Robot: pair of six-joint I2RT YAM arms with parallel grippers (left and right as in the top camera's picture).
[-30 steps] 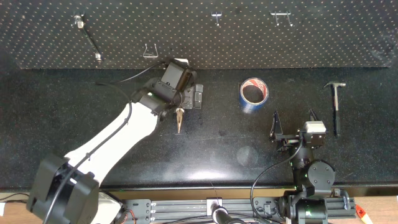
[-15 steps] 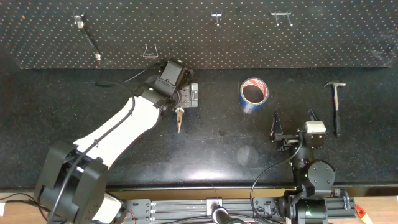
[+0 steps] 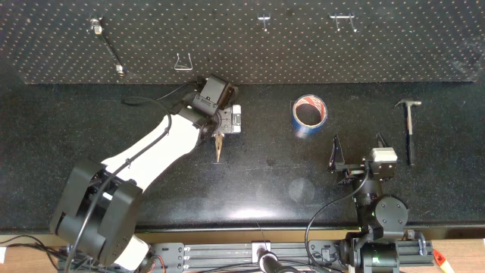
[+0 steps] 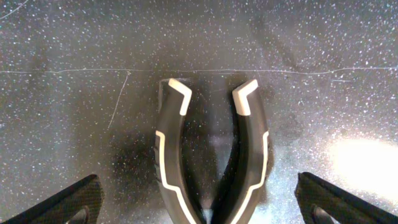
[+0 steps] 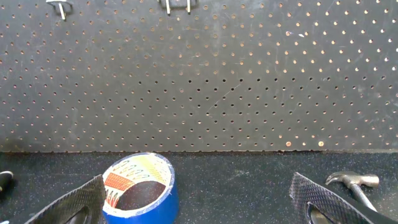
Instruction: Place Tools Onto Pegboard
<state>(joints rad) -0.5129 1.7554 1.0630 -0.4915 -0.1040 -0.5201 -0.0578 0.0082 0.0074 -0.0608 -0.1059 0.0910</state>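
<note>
Step in hand: judged from the layout, picking up the black-handled pliers with white trim (image 4: 168, 151) for hanging.
Pliers' place: flat on the black speckled table (image 3: 76, 121), just in front of the dark perforated pegboard (image 3: 303, 53), handles toward the board and nose toward the arm bases.
Left gripper (image 3: 229, 120): directly above the handles, jaws spread wide on either side, touching nothing.
Right gripper (image 3: 356, 148): parked near its base, jaws spread, empty.
Doing it well: probably descend straight, keep both handles centred, and close across them together so that they squeeze shut without twisting. Leaving the handle ends free should help at the bent wire hook (image 3: 182, 61).
Writing: the blue tape roll (image 3: 309, 114) carries coloured print inside, too small to read; none visible on the pliers or the steel-headed hammer (image 3: 409, 129).
</note>
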